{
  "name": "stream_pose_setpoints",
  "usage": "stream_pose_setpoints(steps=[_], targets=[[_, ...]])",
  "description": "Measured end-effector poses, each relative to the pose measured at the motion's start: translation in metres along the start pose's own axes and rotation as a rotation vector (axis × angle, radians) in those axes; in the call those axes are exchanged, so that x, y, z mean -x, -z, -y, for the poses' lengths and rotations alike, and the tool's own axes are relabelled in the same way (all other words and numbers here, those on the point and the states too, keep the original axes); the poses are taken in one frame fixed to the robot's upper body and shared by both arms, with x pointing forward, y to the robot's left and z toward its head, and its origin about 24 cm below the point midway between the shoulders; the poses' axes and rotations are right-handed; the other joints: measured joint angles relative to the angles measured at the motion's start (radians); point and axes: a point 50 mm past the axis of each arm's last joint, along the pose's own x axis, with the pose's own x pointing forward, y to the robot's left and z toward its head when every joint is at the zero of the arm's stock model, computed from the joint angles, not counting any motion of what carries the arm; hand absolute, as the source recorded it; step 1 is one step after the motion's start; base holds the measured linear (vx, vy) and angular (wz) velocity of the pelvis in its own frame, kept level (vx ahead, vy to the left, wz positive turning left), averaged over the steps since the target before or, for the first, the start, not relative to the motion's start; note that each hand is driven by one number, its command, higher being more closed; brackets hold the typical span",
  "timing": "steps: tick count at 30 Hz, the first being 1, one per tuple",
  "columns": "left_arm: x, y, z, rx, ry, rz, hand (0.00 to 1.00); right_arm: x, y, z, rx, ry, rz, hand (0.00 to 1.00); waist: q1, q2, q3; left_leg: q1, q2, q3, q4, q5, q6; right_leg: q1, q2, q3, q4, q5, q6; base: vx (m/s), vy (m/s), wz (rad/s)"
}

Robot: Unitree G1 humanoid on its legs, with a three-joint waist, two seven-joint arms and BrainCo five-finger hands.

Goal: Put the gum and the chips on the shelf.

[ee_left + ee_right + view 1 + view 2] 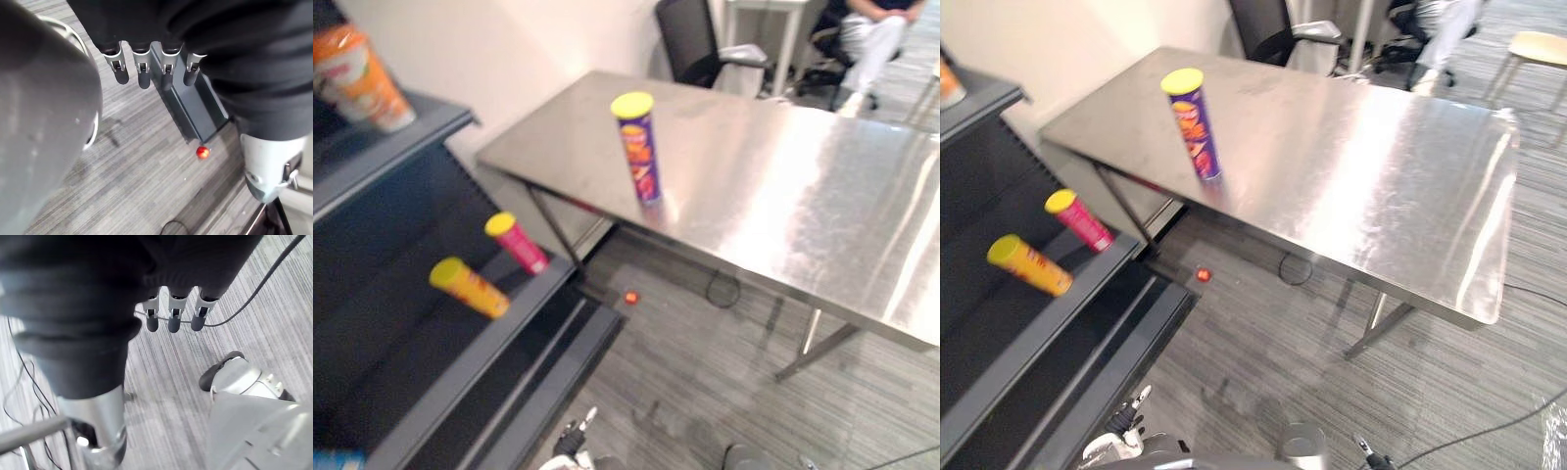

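Note:
A tall purple chips can (638,147) with a yellow lid stands upright near the left edge of the steel table (783,186). On the dark shelf (460,352) to the left stand a pink can (517,242) and a yellow-orange can (468,286), both upright and yellow-lidded. My left hand (144,73) hangs over the grey floor with straight fingers and holds nothing. My right hand (174,318) hangs the same way, open and empty, over the floor. Both hands are well below and short of the table.
An orange packet (357,78) sits on the shelf's upper board. A small red object (630,297) lies on the floor by the shelf's foot. A black chair (690,39) and a seated person (876,34) are beyond the table.

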Motion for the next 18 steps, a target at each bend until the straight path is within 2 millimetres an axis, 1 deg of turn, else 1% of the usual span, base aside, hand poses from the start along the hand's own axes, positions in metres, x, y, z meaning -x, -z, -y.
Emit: stream_pose_setpoints(steps=[1, 2, 3, 4, 5, 6, 7, 8, 9, 10, 13, 14, 15, 16, 18], targets=[[0.0, 0.0, 0.0, 0.0, -0.001, -0.001, 0.0, 0.0, -0.001, 0.001, -0.011, 0.006, 0.005, 0.0, 0.0, 0.0, 0.0, -0.008, -0.011, -0.024, -0.038, 0.003, -0.001, 0.0, 0.001, 0.02, 0.0, -0.004, 0.0, 0.07, 0.181, -1.12], [0.0, 0.001, -0.001, 0.001, -0.003, -0.003, 0.0, 0.0, -0.003, 0.003, -0.025, 0.013, 0.011, 0.0, 0.001, 0.0, 0.0, -0.019, -0.028, -0.07, -0.124, 0.021, 0.0, -0.005, 0.002, 0.058, 0.0, -0.005, 0.015, 0.05, 0.179, -0.77], [0.001, 0.002, -0.002, 0.001, -0.004, -0.006, 0.0, -0.001, -0.005, 0.004, -0.028, 0.016, 0.016, 0.0, 0.0, 0.003, -0.002, -0.024, -0.04, -0.091, -0.164, 0.045, 0.001, -0.007, 0.004, 0.073, 0.001, -0.003, 0.028, 0.09, 0.256, -0.9], [0.001, 0.007, -0.002, 0.004, -0.007, -0.022, 0.0, 0.0, -0.006, 0.009, -0.037, 0.029, 0.02, 0.0, 0.002, 0.016, -0.007, -0.027, -0.048, -0.135, -0.236, 0.12, 0.005, -0.009, 0.017, 0.102, 0.003, -0.006, 0.058, 0.16, 0.326, -0.76], [0.002, 0.007, -0.006, 0.007, -0.018, -0.024, 0.0, 0.001, -0.001, 0.011, -0.058, 0.04, 0.011, 0.0, 0.004, 0.002, -0.022, -0.019, -0.067, -0.147, -0.225, 0.125, -0.031, -0.003, 0.002, 0.13, 0.004, -0.009, 0.077, 0.14, 0.274, -0.61], [0.002, 0.006, -0.008, 0.001, -0.022, -0.024, 0.0, 0.002, 0.005, 0.014, -0.059, 0.044, -0.004, 0.0, -0.001, -0.008, -0.033, -0.02, -0.08, -0.145, -0.226, 0.111, -0.029, -0.003, -0.011, 0.13, -0.006, -0.005, 0.083, 0.16, 0.246, -0.33], [0.001, 0.003, -0.013, -0.005, -0.035, -0.015, 0.0, 0.005, 0.017, 0.015, -0.074, 0.047, -0.034, 0.0, 0.002, -0.04, -0.046, -0.022, -0.103, -0.125, -0.222, 0.095, -0.02, -0.002, -0.039, 0.138, -0.027, 0.001, 0.093, 0.13, 0.184, -0.18], [0.002, 0.002, -0.02, 0.003, -0.054, -0.013, 0.0, 0.008, 0.026, 0.015, -0.108, 0.054, -0.057, 0.0, 0.005, -0.06, -0.058, -0.022, -0.12, -0.111, -0.222, 0.083, -0.013, 0.002, -0.057, 0.146, -0.053, 0.014, 0.095, 0.18, 0.261, -0.23], [0.003, 0.003, -0.022, 0.012, -0.065, -0.018, 0.0, 0.009, 0.03, 0.014, -0.121, 0.056, -0.067, 0.0, 0.003, -0.066, -0.062, -0.018, -0.13, -0.1, -0.227, 0.077, -0.011, 0.006, -0.066, 0.142, -0.068, 0.028, 0.1, 0.14, 0.226, -0.25], [0.003, 0.005, -0.024, 0.009, -0.069, -0.024, 0.0, 0.009, 0.032, 0.014, -0.136, 0.058, -0.07, 0.0, 0.004, -0.061, -0.063, -0.012, -0.141, -0.091, -0.23, 0.07, -0.006, 0.015, -0.076, 0.134, -0.09, 0.046, 0.106, 0.11, 0.159, -0.19], [0.004, 0.009, -0.028, -0.006, -0.078, -0.039, 0.0, 0.009, 0.031, 0.016, -0.144, 0.063, -0.068, 0.0, 0.003, -0.054, -0.074, 0.02, -0.161, -0.071, -0.265, 0.072, -0.003, 0.031, -0.092, 0.13, -0.12, 0.061, 0.12, 0.08, 0.08, -0.17], [0.005, 0.012, -0.027, -0.035, -0.073, -0.051, 0.0, 0.009, 0.03, 0.018, -0.144, 0.068, -0.066, 0.0, 0.001, -0.039, -0.087, 0.032, -0.166, -0.064, -0.285, 0.078, -0.006, 0.034, -0.094, 0.13, -0.131, 0.062, 0.123, 0.09, 0.013, -0.12], [0.005, 0.016, -0.026, -0.061, -0.067, -0.07, 0.0, 0.009, 0.029, 0.018, -0.143, 0.069, -0.063, 0.0, 0.0, -0.031, -0.1, 0.038, -0.171, -0.059, -0.311, 0.087, -0.006, 0.031, -0.095, 0.13, -0.143, 0.065, 0.126, 0.09, 0.003, -0.11], [0.006, 0.018, -0.025, -0.07, -0.063, -0.079, 0.0, 0.009, 0.028, 0.018, -0.142, 0.069, -0.061, 0.0, -0.001, -0.03, -0.103, 0.043, -0.172, -0.053, -0.324, 0.092, -0.007, 0.029, -0.095, 0.132, -0.148, 0.067, 0.129, 0.08, -0.014, -0.18], [0.006, 0.021, -0.022, -0.114, -0.048, -0.092, 0.0, 0.007, 0.024, 0.016, -0.141, 0.063, -0.05, 0.0, 0.0, -0.009, -0.119, 0.058, -0.175, -0.037, -0.367, 0.106, -0.011, 0.017, -0.092, 0.144, -0.16, 0.072, 0.132, 0.08, -0.022, -0.21]])
